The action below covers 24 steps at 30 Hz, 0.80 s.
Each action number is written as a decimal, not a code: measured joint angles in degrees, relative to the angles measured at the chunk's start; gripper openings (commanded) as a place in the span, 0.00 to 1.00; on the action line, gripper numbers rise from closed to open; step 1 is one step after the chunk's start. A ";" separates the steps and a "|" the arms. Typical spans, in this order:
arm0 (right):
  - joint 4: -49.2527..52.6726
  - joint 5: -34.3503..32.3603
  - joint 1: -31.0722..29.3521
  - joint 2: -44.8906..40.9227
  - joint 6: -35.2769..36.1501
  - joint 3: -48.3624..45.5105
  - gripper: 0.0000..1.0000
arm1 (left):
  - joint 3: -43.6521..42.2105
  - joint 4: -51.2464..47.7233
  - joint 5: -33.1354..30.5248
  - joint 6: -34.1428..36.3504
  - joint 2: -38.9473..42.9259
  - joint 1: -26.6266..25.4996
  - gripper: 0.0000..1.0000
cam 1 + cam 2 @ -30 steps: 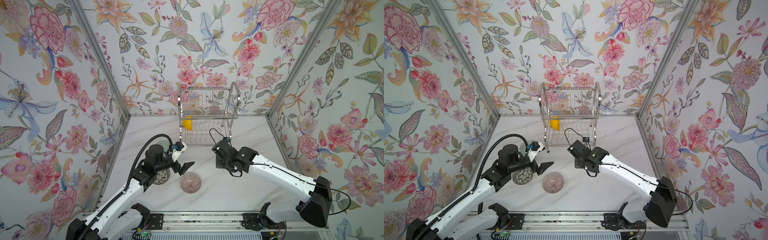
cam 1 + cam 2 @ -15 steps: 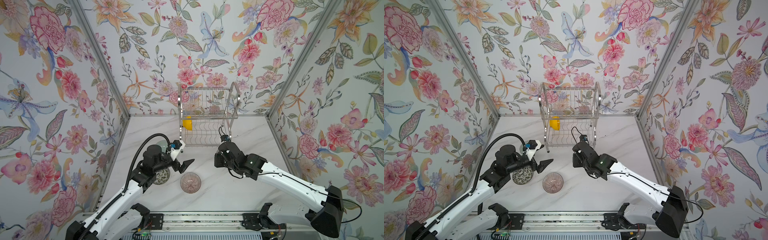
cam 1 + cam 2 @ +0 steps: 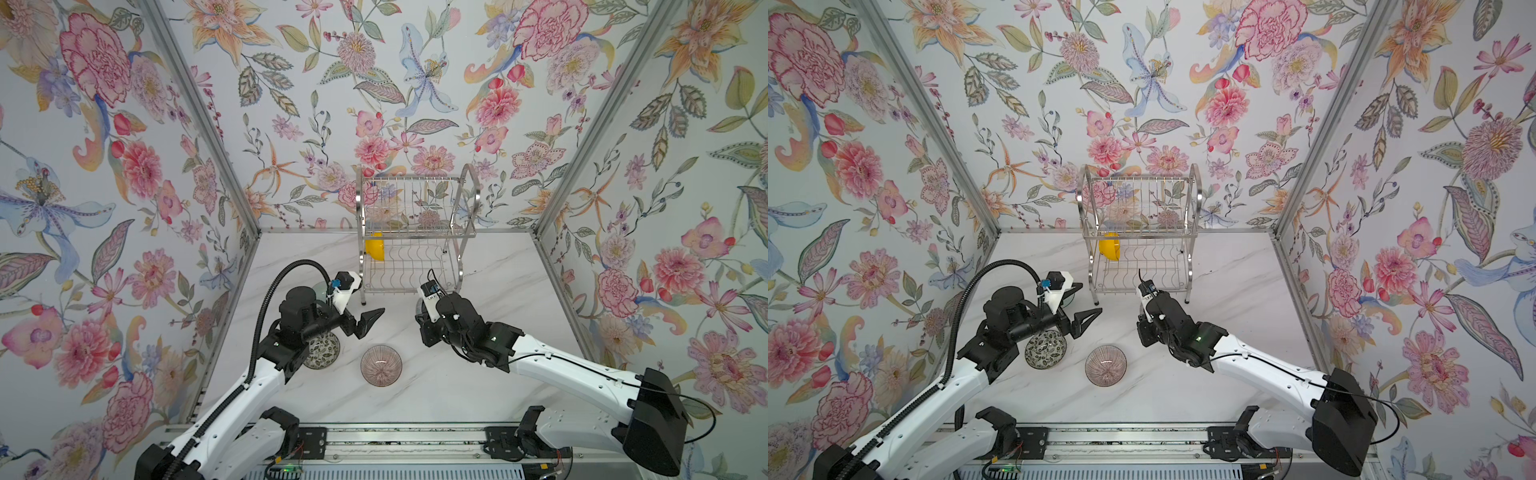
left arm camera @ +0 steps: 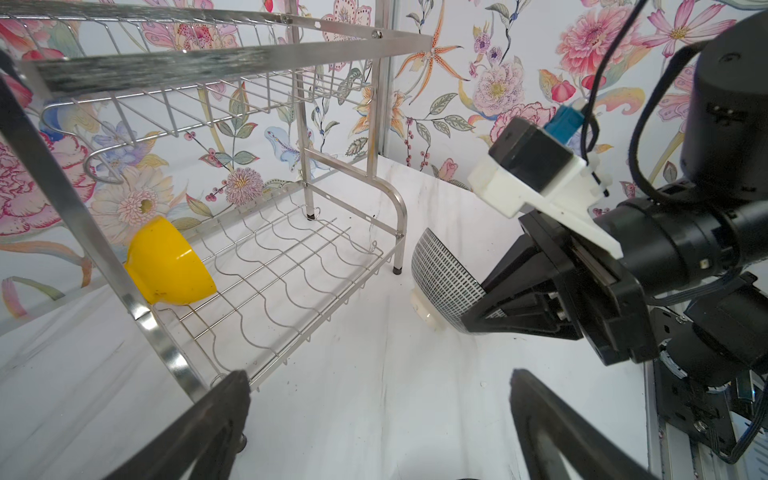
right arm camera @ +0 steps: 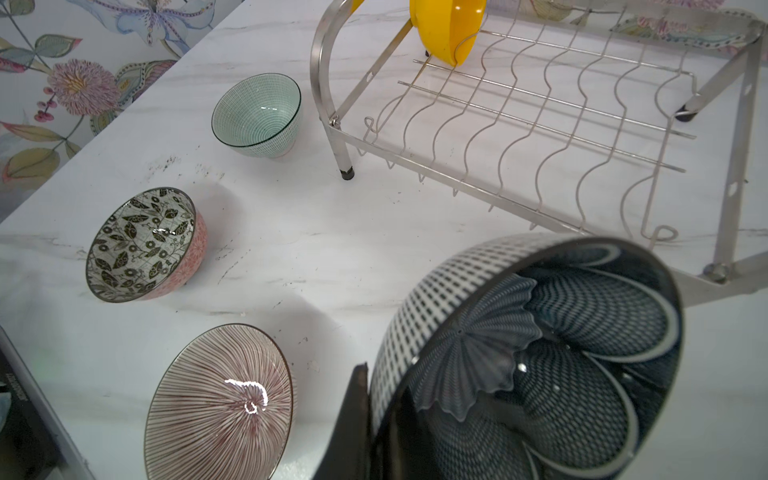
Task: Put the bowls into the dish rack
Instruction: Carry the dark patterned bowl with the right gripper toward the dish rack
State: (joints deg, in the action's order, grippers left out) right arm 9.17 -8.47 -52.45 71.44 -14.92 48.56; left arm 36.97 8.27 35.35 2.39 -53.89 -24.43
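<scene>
Marble tabletop [image 3: 415, 399]; right hand [image 4: 478, 311] clamped on navy bowl [image 4: 440, 274] near dish rack [image 4: 208, 64]; left hand [image 4: 378, 376] spread.

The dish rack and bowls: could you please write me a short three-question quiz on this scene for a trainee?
1. True or false: the yellow bowl rests on the lower tier of the dish rack.
2. Which bowl is the right gripper holding? A) pink bowl B) navy bowl C) green bowl
3. How many bowls stand on the table, neither racked nor held?
Key: 1 true; 2 B; 3 three: the green bowl, the leaf-patterned bowl and the pink bowl.
</scene>
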 measured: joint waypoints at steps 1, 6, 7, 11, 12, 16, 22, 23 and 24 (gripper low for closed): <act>-0.68 0.39 0.00 0.42 1.53 -0.35 0.03 | 0.00 -0.04 0.26 -0.37 -0.15 0.13 0.99; -2.19 0.92 -0.11 1.33 8.37 -0.59 0.04 | 0.00 0.04 0.90 -1.05 -0.76 0.42 0.99; -2.62 1.01 -0.11 1.33 9.68 -0.59 0.05 | 0.00 0.24 1.20 -1.27 -1.09 0.50 0.99; -4.00 1.68 -0.11 1.46 15.15 -0.57 0.06 | 0.00 0.63 2.62 -2.32 -2.58 1.25 0.99; -4.22 1.75 -0.11 1.55 16.74 -0.57 0.06 | 0.00 0.74 3.17 -2.64 -2.95 1.55 0.99; -4.85 2.01 -0.26 2.10 22.97 -0.61 0.06 | 0.00 0.85 4.39 -3.78 -3.85 2.51 0.99; -7.56 2.05 -0.20 2.54 30.67 -1.07 0.05 | 0.00 0.92 5.42 -4.44 -4.74 3.37 0.99; -8.15 2.16 0.00 2.58 31.06 -1.11 0.05 | 0.00 0.90 5.64 -4.46 -4.85 3.50 0.99; -9.01 2.54 0.26 2.60 30.95 -1.22 0.05 | 0.00 0.94 5.84 -4.46 -4.92 3.54 0.99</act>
State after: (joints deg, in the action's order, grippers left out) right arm 0.16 -5.93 -52.18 74.04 16.03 47.33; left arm 36.97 9.21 41.19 -2.07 -58.81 -20.88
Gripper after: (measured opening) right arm 0.078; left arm 0.990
